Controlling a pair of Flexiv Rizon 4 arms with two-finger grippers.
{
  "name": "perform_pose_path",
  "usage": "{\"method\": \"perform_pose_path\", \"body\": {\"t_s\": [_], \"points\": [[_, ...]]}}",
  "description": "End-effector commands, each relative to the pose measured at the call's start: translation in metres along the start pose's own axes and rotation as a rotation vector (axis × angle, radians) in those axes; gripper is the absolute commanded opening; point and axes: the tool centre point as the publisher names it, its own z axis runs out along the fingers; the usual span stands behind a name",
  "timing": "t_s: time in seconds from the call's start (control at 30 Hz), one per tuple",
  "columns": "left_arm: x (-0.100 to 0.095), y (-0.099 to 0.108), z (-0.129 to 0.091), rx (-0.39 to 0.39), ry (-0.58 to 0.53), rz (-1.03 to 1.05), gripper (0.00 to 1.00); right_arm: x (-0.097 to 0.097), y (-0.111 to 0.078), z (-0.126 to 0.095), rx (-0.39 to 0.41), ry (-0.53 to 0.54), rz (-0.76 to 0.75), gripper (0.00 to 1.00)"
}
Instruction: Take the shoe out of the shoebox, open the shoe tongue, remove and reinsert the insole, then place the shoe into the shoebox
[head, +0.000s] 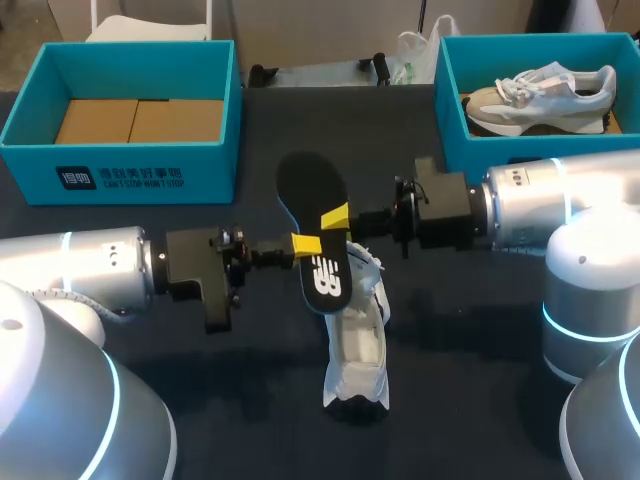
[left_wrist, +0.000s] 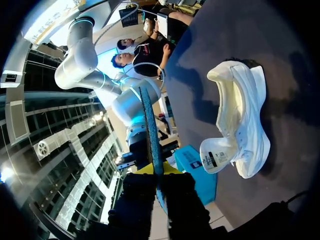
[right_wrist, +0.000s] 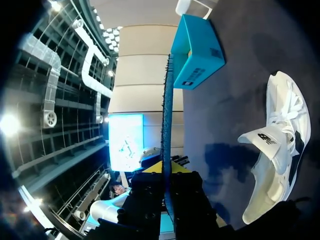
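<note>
While the insole (head: 318, 190) is out of the shoe (head: 358, 335), the head view shows it held in the air at mid-table. The left gripper (head: 305, 243) and right gripper (head: 335, 216) each clamp it from their own side. The shoe lies on the table just near of it, well apart from the left box (head: 120, 170) and right box (head: 450, 110) at the far edge.

From the left wrist, the insole (left_wrist: 150, 125) runs edge-on between that gripper's fingers, with the shoe (left_wrist: 240, 120) beside it, mouth open.

The right wrist shows a like edge-on grip on the insole (right_wrist: 168, 110).

Removal looks done and reinsertion is probably next. One gripper should let go while the other steers the insole into the shoe's mouth.
</note>
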Motion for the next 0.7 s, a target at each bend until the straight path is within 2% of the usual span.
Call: {"method": "perform_pose_path", "body": {"t_s": [0.03, 0.17, 0.43, 0.7], "points": [[-0.002, -0.001, -0.009, -0.001, 0.032, -0.011, 1.00, -0.002, -0.003, 0.003, -0.009, 0.001, 0.000, 0.00], [-0.010, 0.004, -0.029, -0.021, 0.040, -0.040, 1.00, -0.008, -0.005, 0.002, -0.016, 0.007, 0.002, 0.00], [-0.022, 0.020, -0.072, 0.080, 0.147, -0.018, 1.00, -0.020, -0.005, 0.005, -0.016, 0.003, 0.009, 0.00], [-0.023, 0.022, -0.074, 0.079, 0.156, 0.004, 1.00, -0.025, -0.005, 0.006, -0.014, -0.005, 0.016, 0.00]]}}
